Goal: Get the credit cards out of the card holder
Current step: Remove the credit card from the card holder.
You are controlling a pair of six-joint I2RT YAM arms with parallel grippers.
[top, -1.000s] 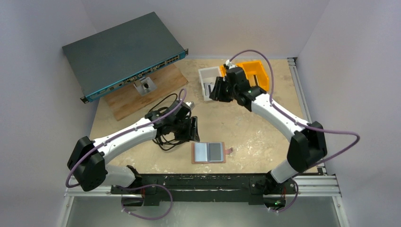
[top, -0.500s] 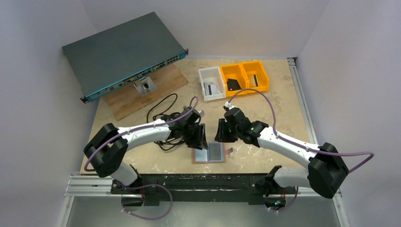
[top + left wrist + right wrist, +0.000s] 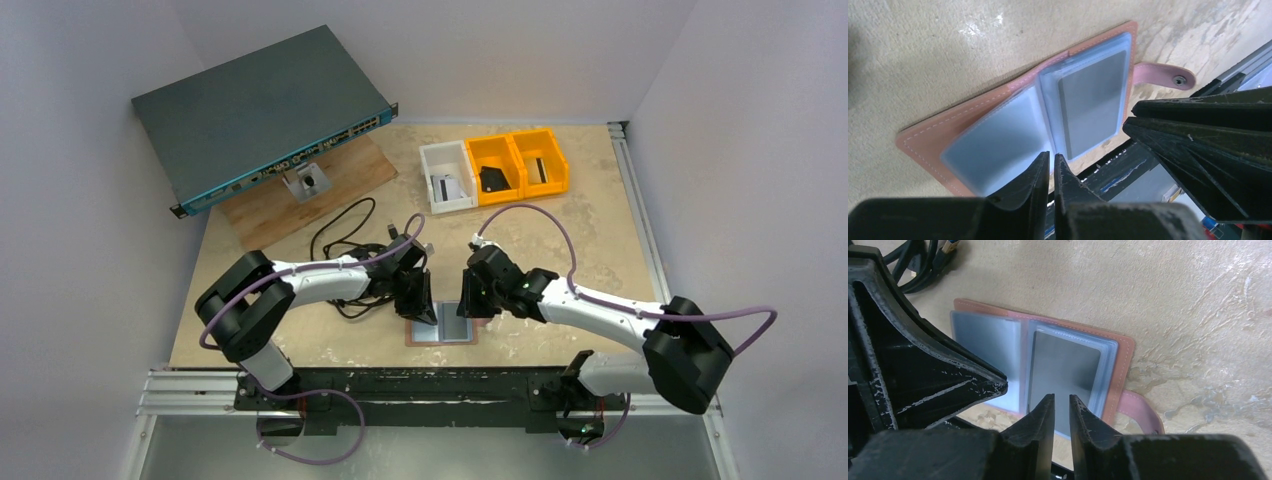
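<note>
A: So, which step is running?

B: Both arms are closing in on the reddish-brown leather bifold card holder [image 3: 441, 329], lying open at lower centre of the overhead frame. Nothing is being pulled yet, I'd judge.

A: And what is sitting inside it?

B: Two clear pockets: a pale grey-white plastic card [image 3: 998, 145] in one, a dark grey plastic card [image 3: 1063, 375] in the other.

A: The fingers?

B: Left gripper [image 3: 1050, 170] is hovering over the pale card, fingers nearly together, holding nothing. Right gripper [image 3: 1062, 410] is hanging above the dark card, narrowly parted, likewise empty.

A: Next move?

B: Probably pinning one flap while pinching a card edge and sliding it out.
</note>
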